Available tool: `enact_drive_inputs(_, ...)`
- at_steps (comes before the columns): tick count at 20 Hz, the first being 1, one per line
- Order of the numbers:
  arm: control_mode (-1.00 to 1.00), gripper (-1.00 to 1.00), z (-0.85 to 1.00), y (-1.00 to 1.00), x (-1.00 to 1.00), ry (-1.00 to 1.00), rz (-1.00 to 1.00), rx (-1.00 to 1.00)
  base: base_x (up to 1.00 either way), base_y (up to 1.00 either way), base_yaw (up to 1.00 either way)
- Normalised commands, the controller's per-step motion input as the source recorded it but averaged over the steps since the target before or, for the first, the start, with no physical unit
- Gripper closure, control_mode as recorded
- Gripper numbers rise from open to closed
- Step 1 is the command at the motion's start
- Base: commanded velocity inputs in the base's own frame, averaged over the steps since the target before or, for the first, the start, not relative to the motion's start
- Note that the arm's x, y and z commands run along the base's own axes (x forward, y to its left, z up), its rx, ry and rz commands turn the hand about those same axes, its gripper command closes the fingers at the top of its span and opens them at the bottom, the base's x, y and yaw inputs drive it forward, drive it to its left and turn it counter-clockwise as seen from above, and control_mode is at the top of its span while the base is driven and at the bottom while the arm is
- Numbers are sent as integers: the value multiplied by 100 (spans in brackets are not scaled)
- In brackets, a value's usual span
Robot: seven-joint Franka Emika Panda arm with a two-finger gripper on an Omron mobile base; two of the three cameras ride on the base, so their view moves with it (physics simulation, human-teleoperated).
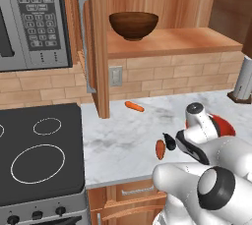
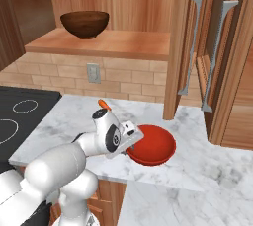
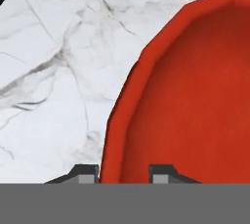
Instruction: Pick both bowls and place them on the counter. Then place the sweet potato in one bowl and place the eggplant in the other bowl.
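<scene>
Red bowl [image 2: 154, 146] sits upright on the marbled surface [image 1: 118, 140], near its front edge, and I judge it a rigid, glossy, fairly light shell that will slide on the stone if pushed sideways; the only practical place to take hold is the thin rim, one finger inside and one outside. The hand [image 3: 120, 173] is positioned exactly so: in the hand view one fingertip [image 3: 84, 174] stands outside the rim and the other inside the wall. The jaws stand narrowly apart, straddling the rim; I cannot tell whether the pads press on it or have just let go, so I treat the grip as unconfirmed. Because the bowl rests flat on the surface, I judge this placement essentially complete. The brown bowl [image 1: 133, 24] is on the open wooden shelf [image 1: 172, 42] above, upright, and will want the same rim pinch; I expect it to be stiff and slightly less slick. The sweet potato [image 1: 160, 149] and the eggplant [image 1: 170, 141] lie just beside each other on the surface, near the arm's wrist; both look small, firm and rounded, so I would grip them across the short axis. A carrot [image 1: 134, 106] lies farther back, near the cabinet post.
</scene>
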Motion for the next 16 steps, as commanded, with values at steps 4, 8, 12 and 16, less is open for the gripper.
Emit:
enact_drive_inputs(4, -100, -100, 9, 15, -8, 0, -5, 2, 0, 0, 0)
enact_drive_inputs(8, -100, -100, 67, 2, -15, 0, -5, 11, 0, 0, 0)
enact_drive_inputs(12, -100, -100, 84, 5, -10, 0, -4, 16, 0, 0, 0)
enact_drive_inputs(16, -100, -100, 51, 30, -16, -4, -8, 26, 0, 0, 0)
